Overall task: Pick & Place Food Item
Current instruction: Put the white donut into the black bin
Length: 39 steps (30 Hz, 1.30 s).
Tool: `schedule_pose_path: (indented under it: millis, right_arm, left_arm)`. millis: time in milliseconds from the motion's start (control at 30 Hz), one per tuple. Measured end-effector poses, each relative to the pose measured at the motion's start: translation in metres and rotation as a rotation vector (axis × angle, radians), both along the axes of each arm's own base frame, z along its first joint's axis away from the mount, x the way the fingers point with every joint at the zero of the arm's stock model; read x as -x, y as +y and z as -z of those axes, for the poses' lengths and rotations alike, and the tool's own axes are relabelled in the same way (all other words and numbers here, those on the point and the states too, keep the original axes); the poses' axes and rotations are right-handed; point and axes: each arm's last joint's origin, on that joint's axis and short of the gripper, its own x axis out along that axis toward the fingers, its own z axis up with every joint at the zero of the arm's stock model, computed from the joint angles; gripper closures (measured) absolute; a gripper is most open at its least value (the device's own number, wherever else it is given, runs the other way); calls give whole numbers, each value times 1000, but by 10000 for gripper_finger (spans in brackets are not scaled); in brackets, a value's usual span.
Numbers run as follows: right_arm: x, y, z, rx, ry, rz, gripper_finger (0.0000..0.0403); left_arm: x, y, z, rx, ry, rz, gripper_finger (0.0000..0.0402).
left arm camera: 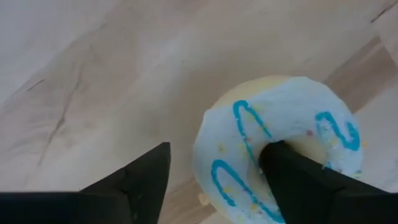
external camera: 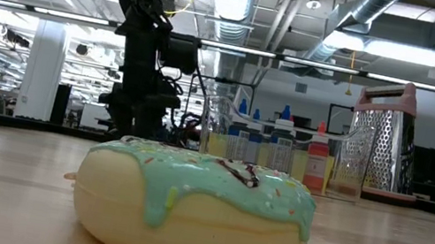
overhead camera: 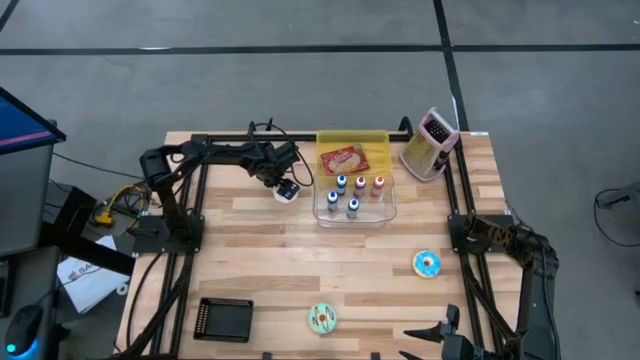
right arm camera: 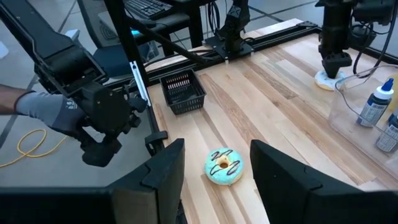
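**Left gripper astride a donut at the table's far side**

The left arm reaches across the far edge, its wrist bent down over a white donut (overhead camera: 286,191) with blue icing. The left gripper (left arm camera: 214,180) stands wide open: one finger sits in the donut's hole, the other outside its rim, nothing clamped. The donut lies flat on the table (overhead camera: 260,250), just beside the clear bin (overhead camera: 390,205). The right gripper (right arm camera: 214,171) waits raised at the near right edge, part open and empty.
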Motion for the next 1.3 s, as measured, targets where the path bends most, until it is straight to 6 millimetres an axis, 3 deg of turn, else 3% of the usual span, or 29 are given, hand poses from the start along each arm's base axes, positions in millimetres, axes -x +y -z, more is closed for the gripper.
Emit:
schedule_pose_path:
  millis: [300,467,700,833,1000,1300]
  right_arm:
    - [0,0,0,0,0,0,228]
    - [0,0,0,-3,-1,-1,228]
    - [2,1,0,-5,-2,-7,228]
    - [2,2,0,-5,-2,-7,228]
    - [3,1,0,7,2,-10,228]
    - [3,1,0,31,8,-16,228]
  left_arm:
    - [1,1,-2,41,-31,-2,260]
    - [1,-1,-5,52,-43,19,288]
    - [12,-13,-44,69,-137,63,293]
    - [28,-38,-73,96,-128,64,293]
    - [49,-86,-98,166,-46,81,293]
    - [73,-156,-117,230,50,39,293]
